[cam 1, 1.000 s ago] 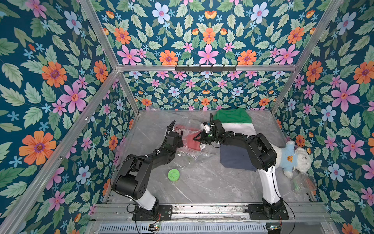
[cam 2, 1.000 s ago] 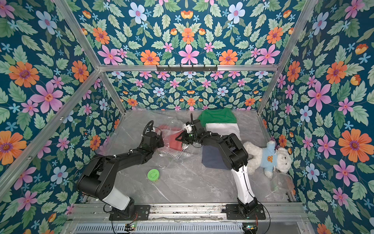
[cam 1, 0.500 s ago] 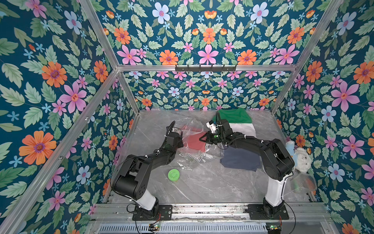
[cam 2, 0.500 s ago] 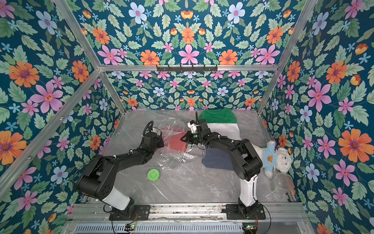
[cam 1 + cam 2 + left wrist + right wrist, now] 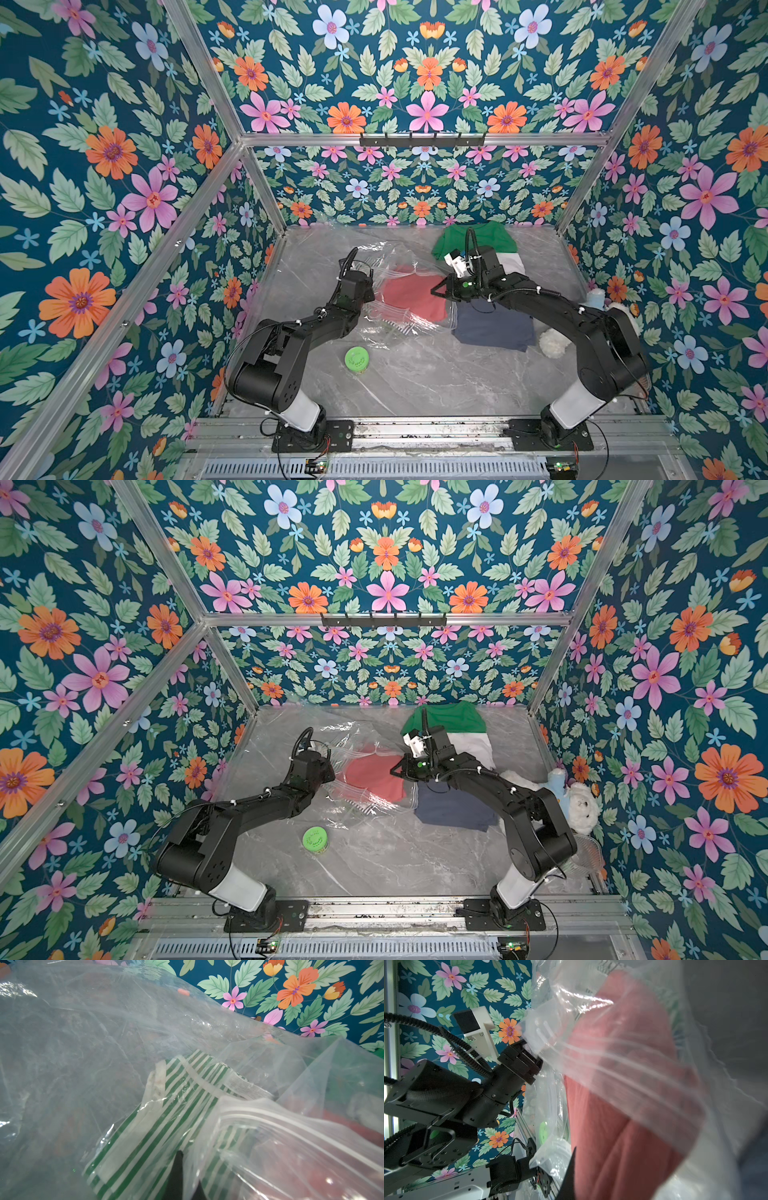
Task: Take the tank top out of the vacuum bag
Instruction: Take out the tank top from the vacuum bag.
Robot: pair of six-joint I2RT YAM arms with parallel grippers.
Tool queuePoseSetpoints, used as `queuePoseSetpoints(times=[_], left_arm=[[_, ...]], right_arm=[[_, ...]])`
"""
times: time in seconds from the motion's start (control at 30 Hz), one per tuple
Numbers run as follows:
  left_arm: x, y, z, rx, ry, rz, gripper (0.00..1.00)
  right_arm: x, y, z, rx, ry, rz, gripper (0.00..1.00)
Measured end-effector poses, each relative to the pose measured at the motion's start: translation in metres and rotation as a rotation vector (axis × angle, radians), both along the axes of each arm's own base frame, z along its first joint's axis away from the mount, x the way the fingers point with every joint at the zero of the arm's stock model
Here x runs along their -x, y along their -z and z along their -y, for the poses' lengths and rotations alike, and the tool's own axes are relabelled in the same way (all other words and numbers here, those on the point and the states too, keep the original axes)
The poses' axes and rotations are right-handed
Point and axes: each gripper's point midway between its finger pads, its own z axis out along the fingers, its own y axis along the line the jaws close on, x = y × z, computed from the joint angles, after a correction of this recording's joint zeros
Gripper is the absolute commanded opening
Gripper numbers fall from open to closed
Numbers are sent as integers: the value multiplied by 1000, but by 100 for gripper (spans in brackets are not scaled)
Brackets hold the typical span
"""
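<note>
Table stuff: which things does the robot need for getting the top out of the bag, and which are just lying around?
For the job:
vacuum bag
red top, partly in it, likely the tank top
left gripper, pinching the bag
right gripper, shut on the top

Just lying about:
green shirt
white cloth
navy cloth
teddy bear
green round tub

Both top views look steeply down from high onto the grey marble tabletop; both wrist cameras sit close against the clear crinkly plastic bag.
</note>
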Motion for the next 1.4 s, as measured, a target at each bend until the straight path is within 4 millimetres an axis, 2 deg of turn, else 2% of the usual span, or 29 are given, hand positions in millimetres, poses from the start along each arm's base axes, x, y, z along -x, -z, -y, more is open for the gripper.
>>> queuePoseSetpoints(times=[0.23,0.43,0.67,0.87,1.23,1.4], left_arm=[[-2,2,-2,-8,-6,-8,0],[-3,5,-7,-19,-20,-16,0],[-4,9,-14,-27,-36,-25,0],[-5,9,-21,-36,-56,-26,0],[-8,13,-36,-56,-80,-37,0],[-8,16,-49,-62,-109,-44,0]], right_arm=[[21,-18,33,66,-5,-1,0],[35,-25,82,105,49,-29,0],[50,-20,130,120,113,-93,0],[52,-10,168,142,222,-141,0],[48,7,205,227,337,-202,0],[45,18,218,286,362,-229,0]])
